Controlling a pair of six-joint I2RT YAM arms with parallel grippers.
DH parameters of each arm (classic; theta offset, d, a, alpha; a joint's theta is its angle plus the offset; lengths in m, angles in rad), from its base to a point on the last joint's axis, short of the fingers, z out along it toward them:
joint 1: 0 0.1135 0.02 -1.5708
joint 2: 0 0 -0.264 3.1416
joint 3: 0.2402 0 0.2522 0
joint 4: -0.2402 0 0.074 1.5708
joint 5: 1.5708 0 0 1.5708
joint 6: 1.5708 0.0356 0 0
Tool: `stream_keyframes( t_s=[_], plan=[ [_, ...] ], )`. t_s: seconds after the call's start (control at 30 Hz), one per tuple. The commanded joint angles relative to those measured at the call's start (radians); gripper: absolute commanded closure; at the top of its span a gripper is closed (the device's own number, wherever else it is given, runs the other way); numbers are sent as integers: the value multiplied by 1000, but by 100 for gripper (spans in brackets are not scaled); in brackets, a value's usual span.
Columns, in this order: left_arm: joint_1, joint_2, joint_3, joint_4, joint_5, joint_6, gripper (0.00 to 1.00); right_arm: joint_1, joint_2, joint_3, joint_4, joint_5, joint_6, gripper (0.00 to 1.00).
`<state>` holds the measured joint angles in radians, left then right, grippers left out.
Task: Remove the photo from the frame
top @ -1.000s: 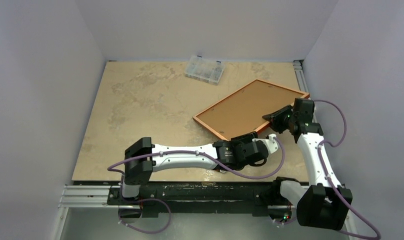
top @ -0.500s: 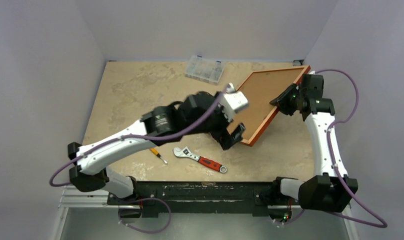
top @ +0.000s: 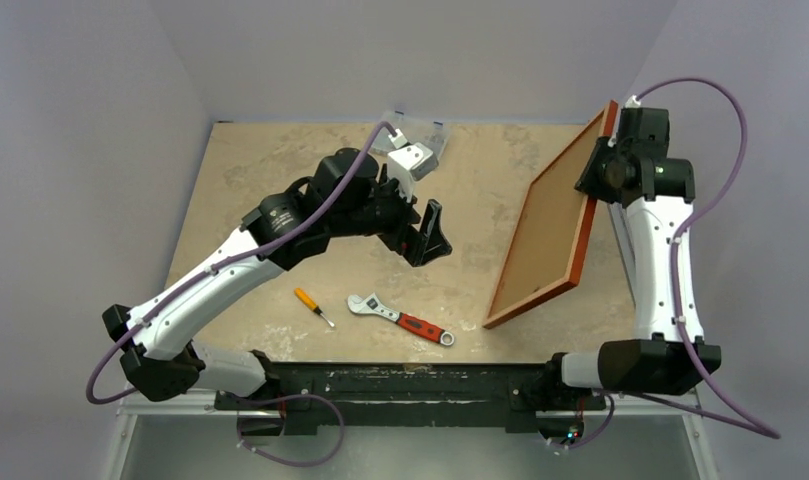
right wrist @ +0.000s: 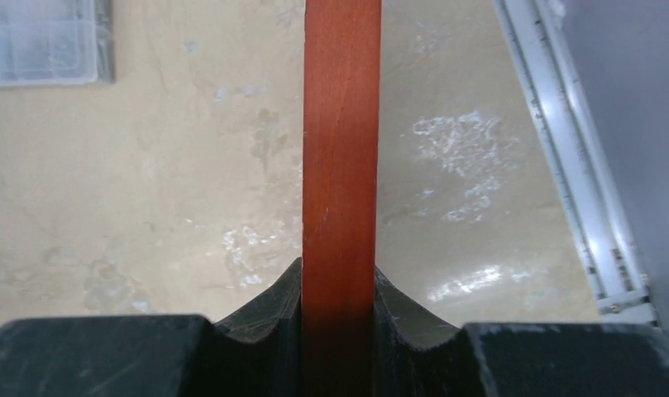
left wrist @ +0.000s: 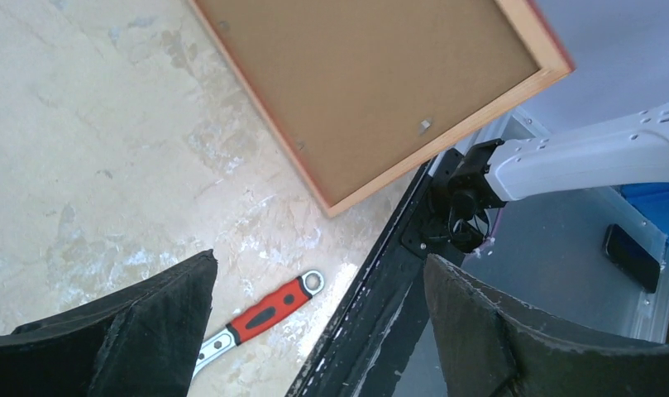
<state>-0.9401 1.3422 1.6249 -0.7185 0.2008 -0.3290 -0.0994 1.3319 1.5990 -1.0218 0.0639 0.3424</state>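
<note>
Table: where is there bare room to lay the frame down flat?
Bare: the far left of the table, from the left edge to the box; also the strip between box and frame. Crowded: the near middle, where screwdriver and wrench lie, with the left arm above the centre.

A robotics lab test cell: plain pale walls (top: 80, 150) box in a beige counter (top: 280, 180), aluminium rail (top: 170, 388) at 6 o'clock, wrench (top: 400, 320) and screwdriver (top: 313, 307) lying loose.
</note>
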Motion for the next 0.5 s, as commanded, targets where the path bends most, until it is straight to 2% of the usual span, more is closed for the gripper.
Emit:
stream_keyframes(
  t_s=[0.0, 0.1, 0.2, 0.37, 0.47],
  plan=[
    [34, -39, -32, 31, 60, -55, 8, 4, 63, 199, -23, 102, -181, 100],
    [41, -44, -63, 46, 74, -68, 9, 31, 105, 254, -27, 128, -222, 100],
    [50, -48, -84, 47, 85, -71, 9, 89, 155, 303, -32, 268, -270, 100],
    [62, -64, -115, 45, 74, -61, 9, 260, 225, 351, -16, 456, -304, 100],
    [68, -74, -123, 42, 63, -56, 9, 371, 280, 362, -9, 622, -332, 100]
  ],
)
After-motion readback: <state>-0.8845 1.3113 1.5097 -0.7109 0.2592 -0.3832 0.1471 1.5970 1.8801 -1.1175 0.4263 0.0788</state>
